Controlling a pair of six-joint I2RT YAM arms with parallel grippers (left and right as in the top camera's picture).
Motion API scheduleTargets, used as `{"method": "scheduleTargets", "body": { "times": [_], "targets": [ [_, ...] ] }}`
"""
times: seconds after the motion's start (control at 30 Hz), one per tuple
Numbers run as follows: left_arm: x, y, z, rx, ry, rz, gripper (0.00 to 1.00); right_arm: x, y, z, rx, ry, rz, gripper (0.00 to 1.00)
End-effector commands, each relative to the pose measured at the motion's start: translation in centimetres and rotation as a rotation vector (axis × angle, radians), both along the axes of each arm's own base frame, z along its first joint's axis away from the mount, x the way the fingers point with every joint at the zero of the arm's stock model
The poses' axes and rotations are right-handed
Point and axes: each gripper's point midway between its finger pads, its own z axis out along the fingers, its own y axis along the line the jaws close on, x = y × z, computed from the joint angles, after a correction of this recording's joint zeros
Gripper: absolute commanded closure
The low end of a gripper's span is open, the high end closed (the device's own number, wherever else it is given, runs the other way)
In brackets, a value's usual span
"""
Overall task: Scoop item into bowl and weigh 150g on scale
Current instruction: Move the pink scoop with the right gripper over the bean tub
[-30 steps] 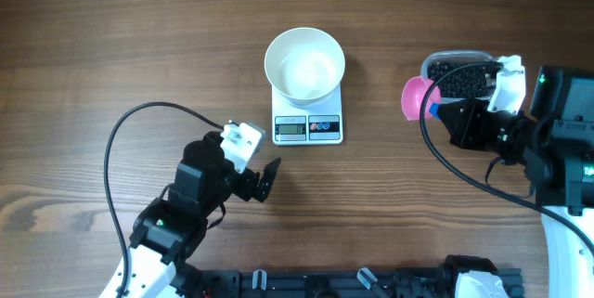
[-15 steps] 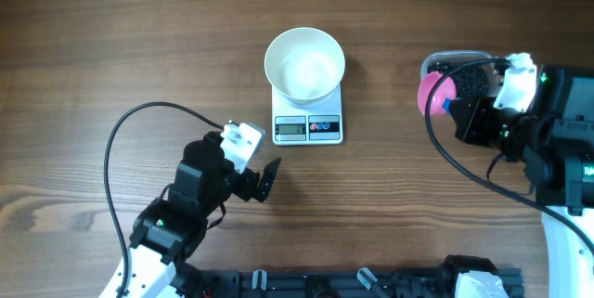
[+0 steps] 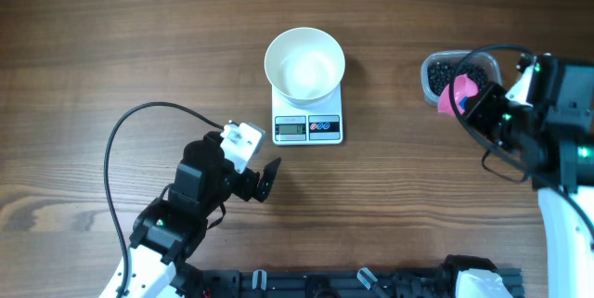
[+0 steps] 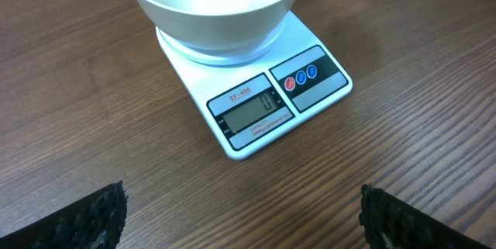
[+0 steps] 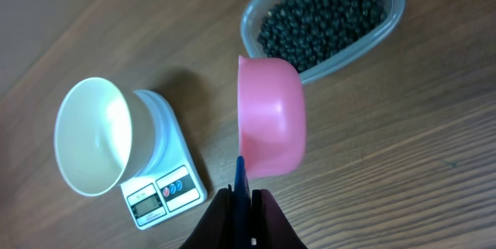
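The white bowl (image 3: pixel 304 64) stands empty on the white scale (image 3: pixel 308 128) at mid table, also seen as bowl (image 4: pixel 213 8) and scale (image 4: pixel 263 102) in the left wrist view. The item, small black beans (image 5: pixel 322 16), fills a clear tub (image 3: pixel 436 75) on the right. My right gripper (image 3: pixel 473 101) is shut on the blue handle (image 5: pixel 241 179) of a pink scoop (image 5: pixel 270 117), which is turned on its side at the tub's near edge. Its inside is hidden. My left gripper (image 3: pixel 263 179) is open and holds nothing, low over the wood in front of the scale.
A black cable (image 3: pixel 121 136) loops over the table to the left of the left arm. Bare wood lies between the scale and the tub (image 5: pixel 387 24).
The right gripper has carried the pink scoop rightward from beside the tub to over its near edge and rolled it onto its side. The left arm has not moved.
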Motion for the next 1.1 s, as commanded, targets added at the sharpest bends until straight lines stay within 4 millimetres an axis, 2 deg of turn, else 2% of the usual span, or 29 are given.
{"method": "scheduleTargets", "body": {
  "times": [0.0, 0.07, 0.2, 0.3, 0.4, 0.47, 0.57, 0.8, 0.9, 1.07],
  "targets": [
    [0.0, 0.1, -0.2, 0.002, 0.005, 0.011, 0.00, 1.5, 0.3, -0.8, 0.014, 0.038, 0.016, 0.96],
    [0.0, 0.1, -0.2, 0.003, 0.005, 0.011, 0.00, 2.3, 0.3, -0.5, 0.018, 0.041, 0.021, 0.96],
    [0.0, 0.1, -0.2, 0.003, 0.006, 0.011, 0.00, 4.5, -0.5, 2.3, -0.036, -0.014, 0.048, 0.96],
    [-0.2, 0.2, -0.5, 0.008, 0.017, 0.011, 0.00, 6.1, -2.5, 3.8, -0.155, -0.016, 0.043, 0.96],
    [-0.4, 0.3, -0.8, 0.015, 0.031, 0.011, 0.00, 7.3, -3.6, 4.5, -0.241, 0.007, 0.073, 0.96],
    [-0.4, 0.3, -0.8, 0.015, 0.031, 0.011, 0.00, 7.9, -4.3, 4.0, -0.297, 0.045, 0.138, 0.96],
    [-0.4, 0.3, -0.8, 0.015, 0.031, 0.011, 0.00, 7.9, -5.2, 2.9, -0.338, 0.086, 0.199, 0.96],
    [-0.4, 0.3, -0.8, 0.015, 0.031, 0.011, 0.00, 7.4, -6.9, 2.5, -0.381, 0.107, 0.250, 0.96],
    [-0.4, 0.3, -0.8, 0.015, 0.031, 0.011, 0.00, 6.5, -7.4, 2.0, -0.378, 0.130, 0.302, 0.96],
    [-0.4, 0.3, -0.8, 0.015, 0.031, 0.011, 0.00, 5.5, -7.8, 1.6, -0.350, 0.165, 0.292, 0.96]
  ]
}}
